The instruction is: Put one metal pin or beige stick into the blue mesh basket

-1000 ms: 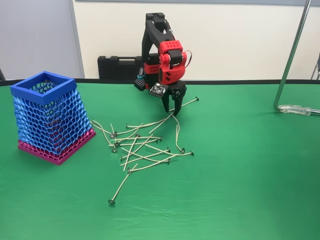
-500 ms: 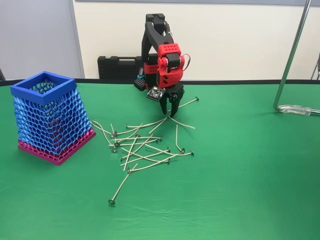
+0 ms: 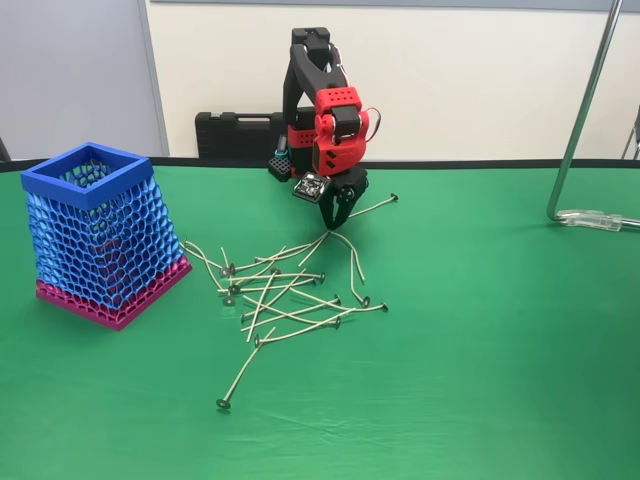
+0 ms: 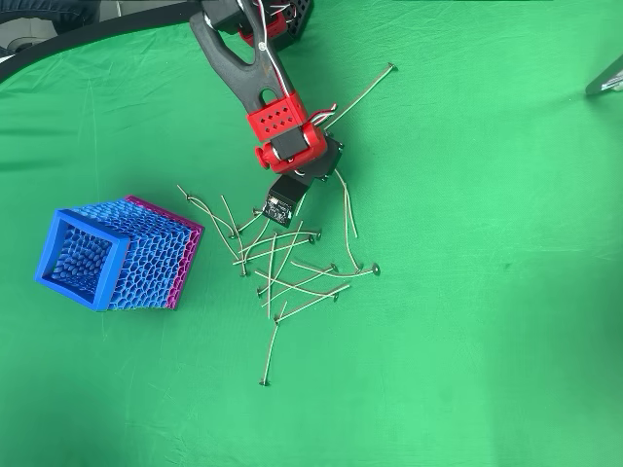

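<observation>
Many thin beige metal-headed sticks (image 3: 290, 295) lie at the tall blue mesh basket's (image 3: 95, 235) three o'clock; the red-black gripper (image 3: 333, 222) pinches one stick's end.

Lab: green-cloth table (image 3: 500, 380), camera stand (image 3: 585, 110)

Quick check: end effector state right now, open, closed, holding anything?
End effector: closed on a beige stick at the far edge of the pile, tips low by the green table; the stick's far end looks still down.
</observation>
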